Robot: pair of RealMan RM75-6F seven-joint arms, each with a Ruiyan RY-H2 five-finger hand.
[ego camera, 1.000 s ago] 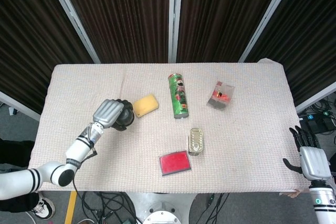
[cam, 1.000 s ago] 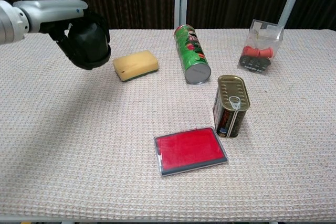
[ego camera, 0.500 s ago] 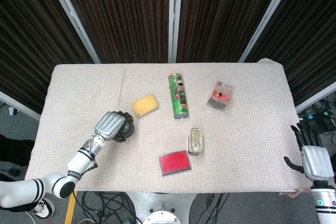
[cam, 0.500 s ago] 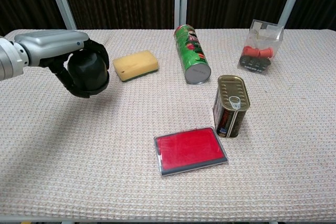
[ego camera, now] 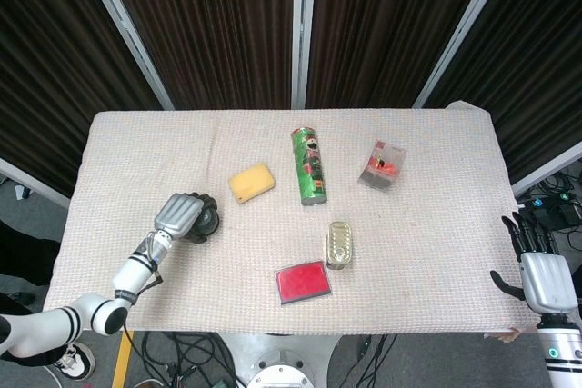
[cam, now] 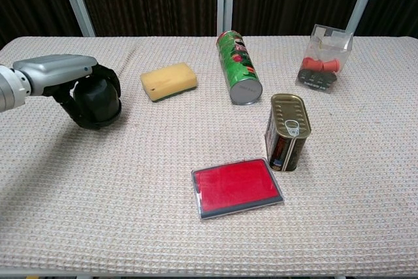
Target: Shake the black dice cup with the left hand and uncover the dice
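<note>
— Where's the cup right now?

— I've got the cup wrapped in my left hand, at the left of the chest view, about mid-height. The fingers curl round its black body from above and behind. In the head view the same hand sits in the lower left part of the cloth, with the cup poking out on its right side.

— Is it down on the table?

— It looks low against the table, mouth downward, but from these angles I can't tell whether the rim actually touches the cloth.

— And the dice?

— I can't see them in either view.

— Your other hand?

— My right hand is at the lower right edge of the head view, off the table's corner, fingers spread and straight, holding nothing. The chest view doesn't show it.

— What else is out there?

— A sponge lies just right of the cup, apart from it. A green can lies on its side at upper centre, its silver end towards the chest camera. A tin stands upright right of centre, and a red case lies flat at lower centre, near the tin. A clear box with red and dark things inside sits at the upper right.
</note>
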